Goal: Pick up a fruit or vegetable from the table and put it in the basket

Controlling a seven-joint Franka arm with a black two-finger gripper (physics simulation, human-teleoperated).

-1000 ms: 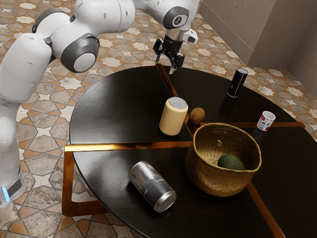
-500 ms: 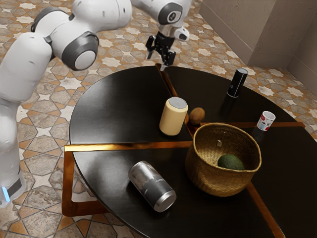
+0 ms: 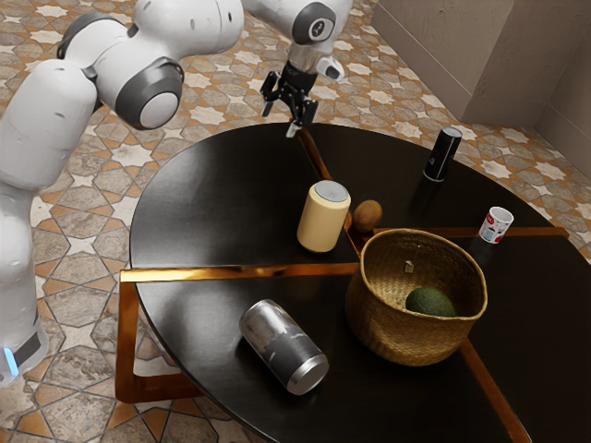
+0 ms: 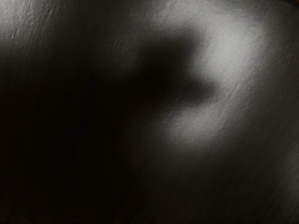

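Kiwi (image 3: 367, 215), judged light and firm, is best gripped across its middle; the claw (image 3: 280, 120) is held spread.

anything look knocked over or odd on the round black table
The silver and grey metallic can: it lies on its side, while the cream cylindrical can stands upright. No spill shows around it.

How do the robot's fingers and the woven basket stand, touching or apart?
Apart. In the exterior view, the fingers are raised well away from the woven basket, with dark tabletop showing between them.
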